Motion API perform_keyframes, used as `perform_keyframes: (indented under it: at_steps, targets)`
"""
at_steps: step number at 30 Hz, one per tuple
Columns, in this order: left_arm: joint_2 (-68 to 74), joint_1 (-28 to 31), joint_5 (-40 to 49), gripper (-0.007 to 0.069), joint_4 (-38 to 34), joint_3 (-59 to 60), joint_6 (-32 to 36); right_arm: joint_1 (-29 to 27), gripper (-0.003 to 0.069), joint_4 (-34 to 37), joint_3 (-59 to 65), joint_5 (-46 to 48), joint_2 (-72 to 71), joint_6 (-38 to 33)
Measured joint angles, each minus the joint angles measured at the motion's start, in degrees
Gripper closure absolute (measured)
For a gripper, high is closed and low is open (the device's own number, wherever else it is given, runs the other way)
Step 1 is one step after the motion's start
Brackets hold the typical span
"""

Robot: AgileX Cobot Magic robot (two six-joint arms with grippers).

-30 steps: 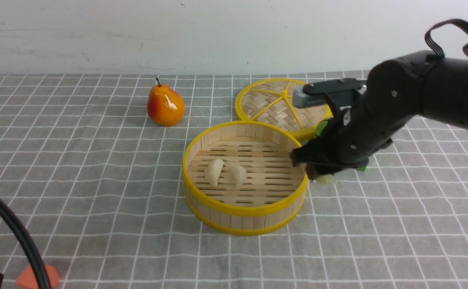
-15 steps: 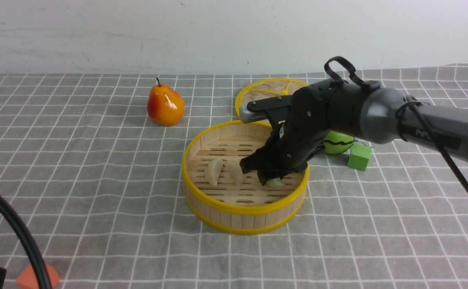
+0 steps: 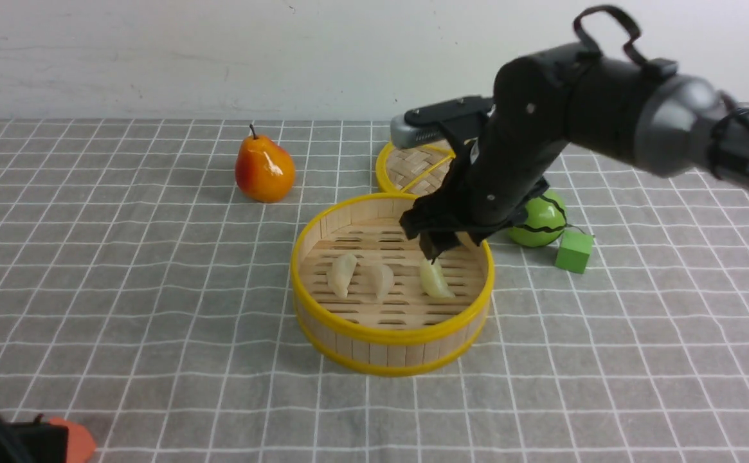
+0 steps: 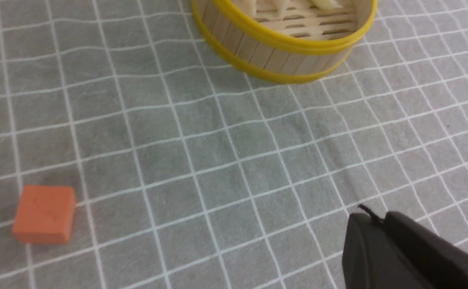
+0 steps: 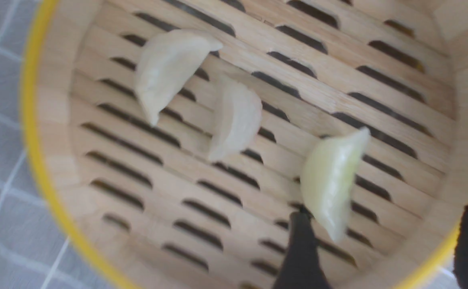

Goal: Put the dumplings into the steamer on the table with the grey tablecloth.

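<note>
Fingers [image 5: 301,253] of the right gripper [image 3: 442,241] stand spread wide, with nothing clamped between them. They hang well above the steamer's floor, on its right side. The left gripper [image 4: 378,220] sits low at the near left edge of the scene, its dark fingers pressed together and empty.

The table [image 3: 670,386] is covered all over by the grey tablecloth [image 3: 155,289], which is slightly wrinkled and crossed by thin white lines. The right arm [image 3: 605,109] reaches in from the right and bends down over the basket.

The steamer [image 3: 387,350] stands upright near the middle of the cloth, with yellow rims at top and bottom. Its flat woven lid [image 3: 413,170] lies just behind it, partly hidden by the arm. A pear [image 3: 265,168] stands upright well to the left of the lid. A green ball [image 3: 541,222] with a dark wavy stripe rests just right of the steamer's far side. A green cube [image 3: 573,252] lies beside the ball, and an orange cube [image 4: 44,214] lies on the near left part of the cloth.

All three dumplings lie inside the steamer on its slotted floor. A pale dumpling [image 3: 342,275] and a second dumpling [image 3: 380,280] lie side by side, left of centre. The yellowish dumpling [image 3: 435,280] lies apart from them to the right, free, directly under the right gripper's tips.
</note>
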Motion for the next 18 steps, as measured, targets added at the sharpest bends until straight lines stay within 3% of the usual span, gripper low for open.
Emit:
perform_keyframes:
  at_steps: [2, 6, 12, 14, 18]
  targets:
    - [-2.14, 0.0, -3.66, 0.0587, -1.52, 3.38, 1.44, 0.0, 0.0248, 0.0, 0.27, 1.32, -2.92, -0.9]
    - [-7.99, 0.0, -16.84, 0.0587, -6.83, 12.69, 3.52, 0.0, 0.0415, 0.58, 5.85, 0.18, -13.79, -2.31]
    - [-9.37, 0.0, -26.95, 0.0582, -8.08, 16.39, 3.69, 0.0, 0.0638, 3.54, 24.84, -12.72, -32.4, -4.44]
    - [-9.37, 0.0, -27.47, 0.0578, -8.27, 16.39, 3.69, 0.0, 0.0675, 4.53, 31.6, -17.54, -39.48, -6.31]
    - [-9.39, 0.0, -27.82, 0.0575, -8.33, 16.57, 3.69, 0.0, 0.0679, 5.16, 42.98, -24.49, -53.96, -7.88]
